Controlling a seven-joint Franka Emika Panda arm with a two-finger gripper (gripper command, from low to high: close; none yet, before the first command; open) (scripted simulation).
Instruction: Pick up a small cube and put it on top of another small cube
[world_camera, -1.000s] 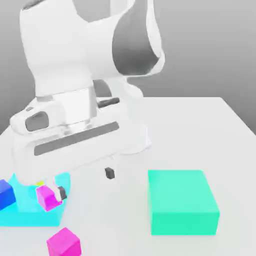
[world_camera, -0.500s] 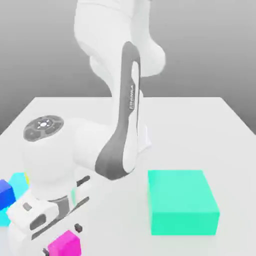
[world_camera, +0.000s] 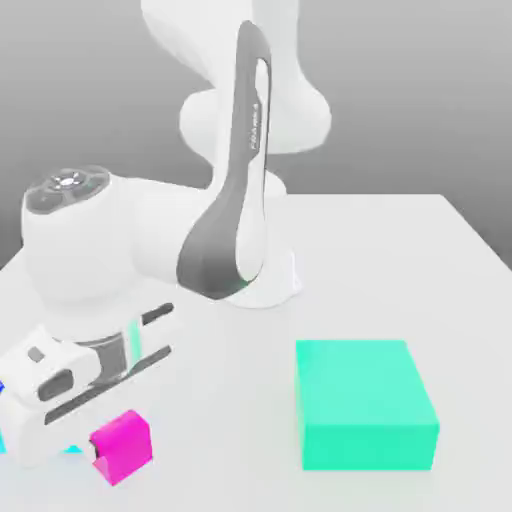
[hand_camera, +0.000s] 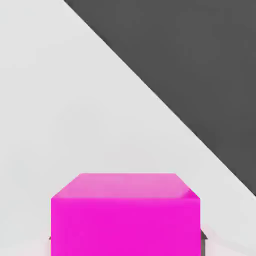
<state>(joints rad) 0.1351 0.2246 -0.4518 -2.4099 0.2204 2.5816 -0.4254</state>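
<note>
White surface: the table (world_camera: 400, 250) is plain and pale, with a sharp far edge in the exterior view
Grey backdrop: a flat grey wall rises behind the table; in the hand view a dark area lies past the table's diagonal edge
Teal block: a large green-teal box (world_camera: 365, 403) sits on the table toward the exterior view's right, well apart from the hand
Arm pose: the white Panda arm (world_camera: 230, 200) folds down from its base, hand low near the exterior view's lower left corner
Gripper: the gripper (world_camera: 112, 458) is pinching the magenta cube (world_camera: 122, 446), dark fingertips pressed on its two sides
Cube's place: magenta cube between the fingers, low at the table's near left
</note>
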